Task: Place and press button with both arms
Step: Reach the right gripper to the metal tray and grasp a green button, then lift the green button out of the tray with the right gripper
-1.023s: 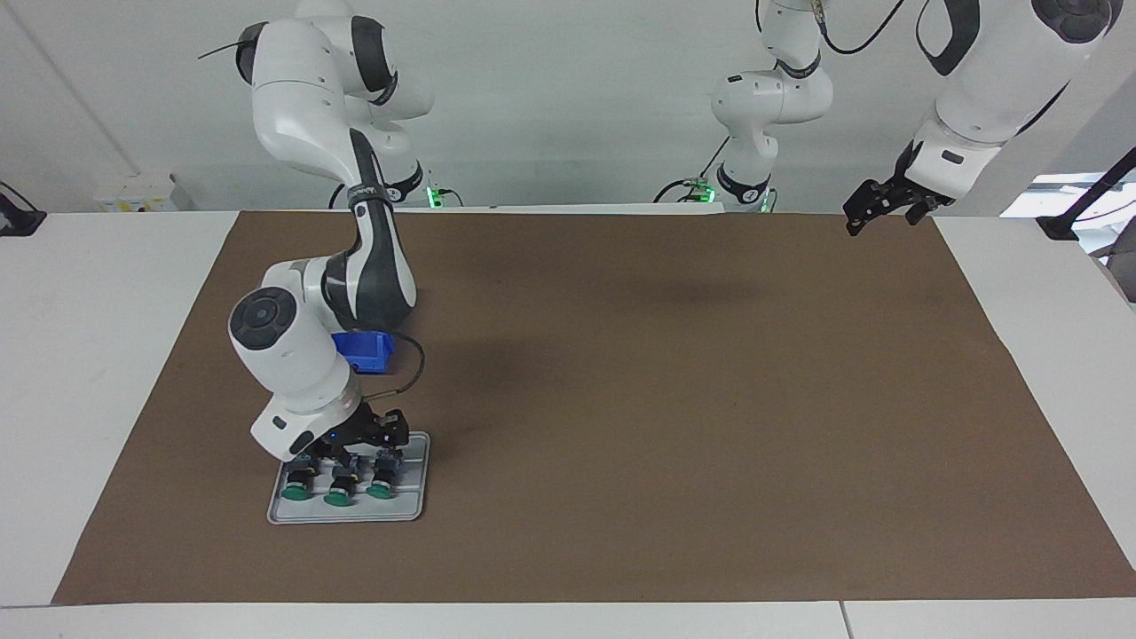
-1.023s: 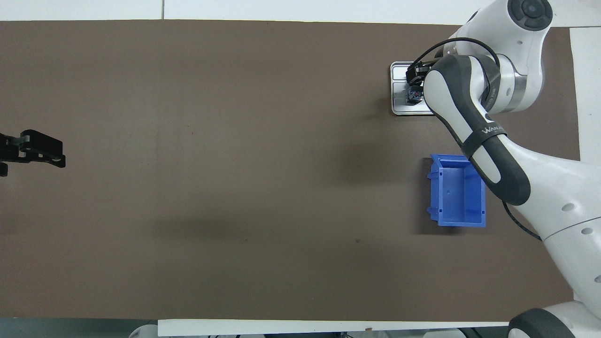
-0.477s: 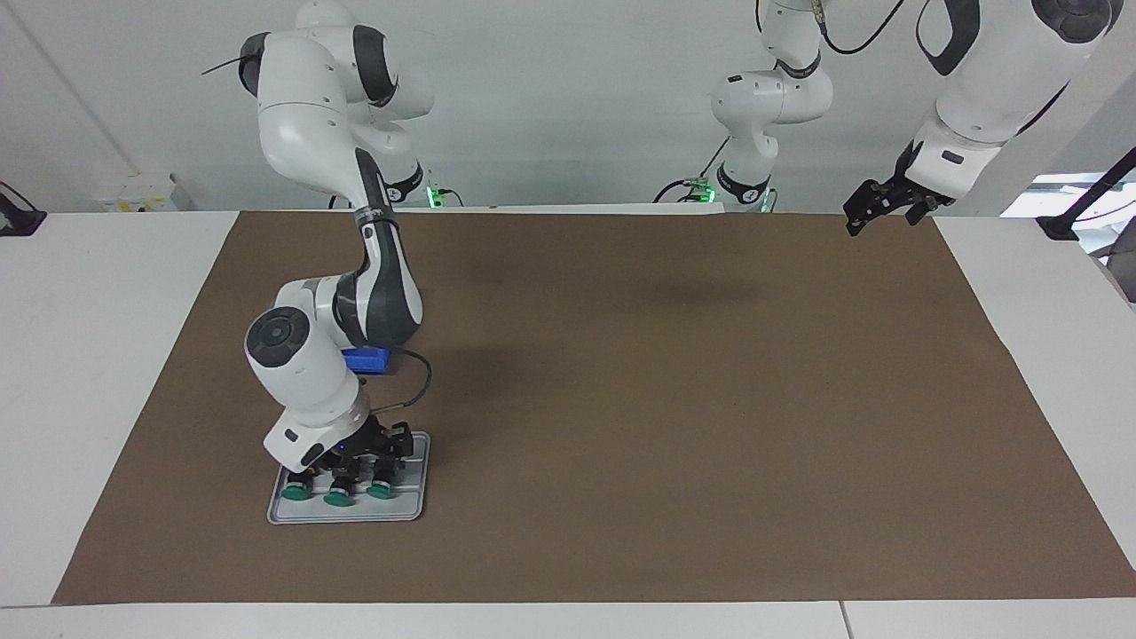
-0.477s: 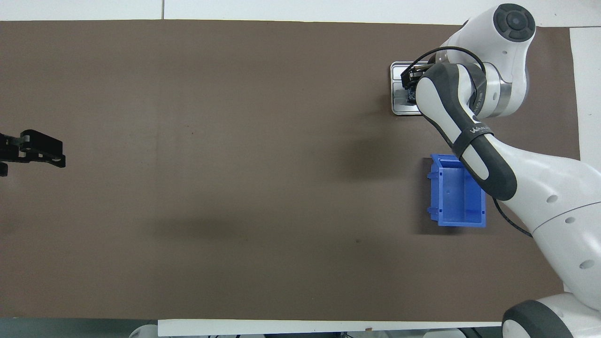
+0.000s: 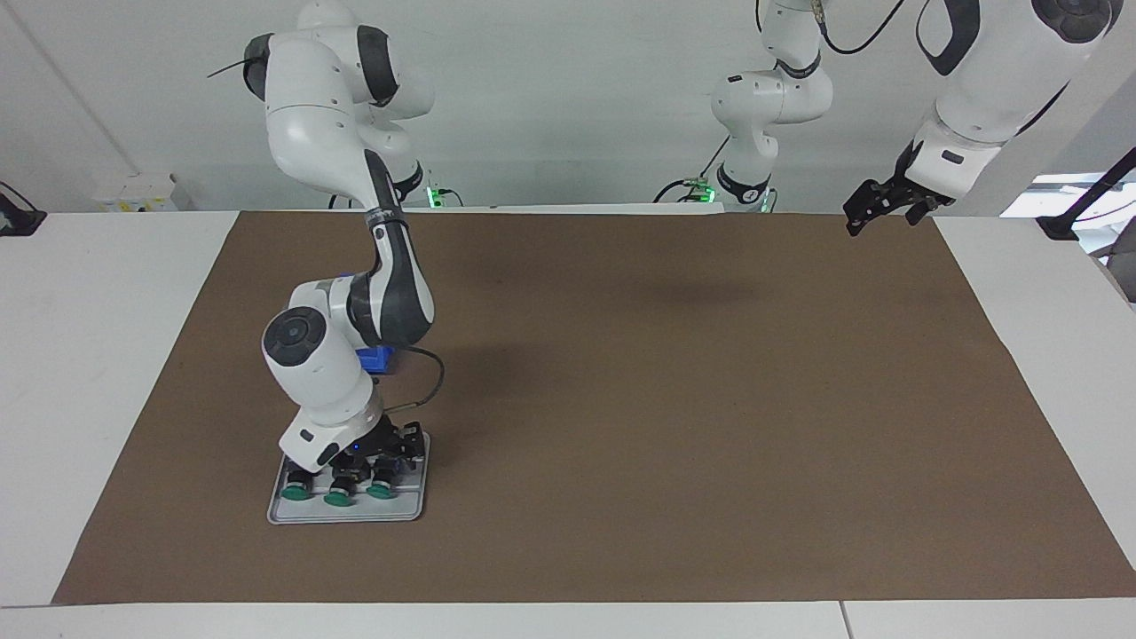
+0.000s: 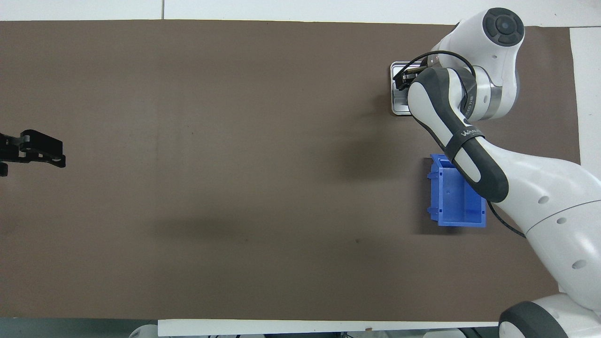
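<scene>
Right gripper point(image 5: 377, 457) was down on the grey tray point(image 5: 293, 511) at the right arm's end of the table, over the row of three green-capped buttons. It sat over the button point(image 5: 382, 486) nearest the table's middle, the other two buttons point(image 5: 318, 490) just beside it. You couldn't tell whether the fingers were gripping or clear; the wrist hid them. From overhead the forearm covered most of the tray and part of the blue bin point(image 6: 454, 202), which lay nearer the robots than the tray. Right arm point(image 5: 342, 266) was bent at the elbow, wrist pointing steeply down. Left gripper point(image 5: 874, 206) waited spread wide above the mat's edge at the left arm's end, holding nothing.
</scene>
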`<act>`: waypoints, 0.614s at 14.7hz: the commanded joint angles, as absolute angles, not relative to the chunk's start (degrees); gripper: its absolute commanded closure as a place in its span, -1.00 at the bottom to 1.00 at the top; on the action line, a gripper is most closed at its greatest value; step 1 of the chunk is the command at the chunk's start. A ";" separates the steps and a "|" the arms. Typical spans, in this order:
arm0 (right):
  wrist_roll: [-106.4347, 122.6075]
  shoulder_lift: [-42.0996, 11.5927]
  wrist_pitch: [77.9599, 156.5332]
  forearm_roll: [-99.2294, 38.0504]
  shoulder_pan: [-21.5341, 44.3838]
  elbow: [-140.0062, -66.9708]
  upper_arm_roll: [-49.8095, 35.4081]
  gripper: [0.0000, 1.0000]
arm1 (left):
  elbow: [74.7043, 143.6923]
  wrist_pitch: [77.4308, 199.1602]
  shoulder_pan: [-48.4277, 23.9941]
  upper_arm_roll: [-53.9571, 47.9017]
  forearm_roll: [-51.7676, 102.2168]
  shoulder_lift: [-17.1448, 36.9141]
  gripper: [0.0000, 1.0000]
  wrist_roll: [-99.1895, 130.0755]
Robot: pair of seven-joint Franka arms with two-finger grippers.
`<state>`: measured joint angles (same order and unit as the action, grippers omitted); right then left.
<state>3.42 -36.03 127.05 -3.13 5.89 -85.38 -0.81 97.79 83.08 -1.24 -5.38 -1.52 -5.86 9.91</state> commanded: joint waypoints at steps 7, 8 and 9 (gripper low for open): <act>3.16 -35.86 129.46 -3.16 5.71 -88.33 -1.05 -0.47 | 98.97 83.67 -1.58 -5.19 -2.20 -7.21 -0.99 9.58; 3.16 -35.77 129.46 -3.08 5.71 -88.59 -1.05 -0.43 | 98.96 83.67 -1.58 -5.19 -2.20 -7.21 -0.99 9.49; 3.25 -35.77 129.20 -2.99 5.54 -88.59 -1.05 -0.24 | 98.96 83.67 -1.58 -5.27 -2.20 -7.21 -0.99 9.49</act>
<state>3.42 -36.07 128.21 -3.13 5.86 -87.49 -0.81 97.79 83.08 -1.24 -5.38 -1.52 -5.86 9.91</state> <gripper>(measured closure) 0.286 0.000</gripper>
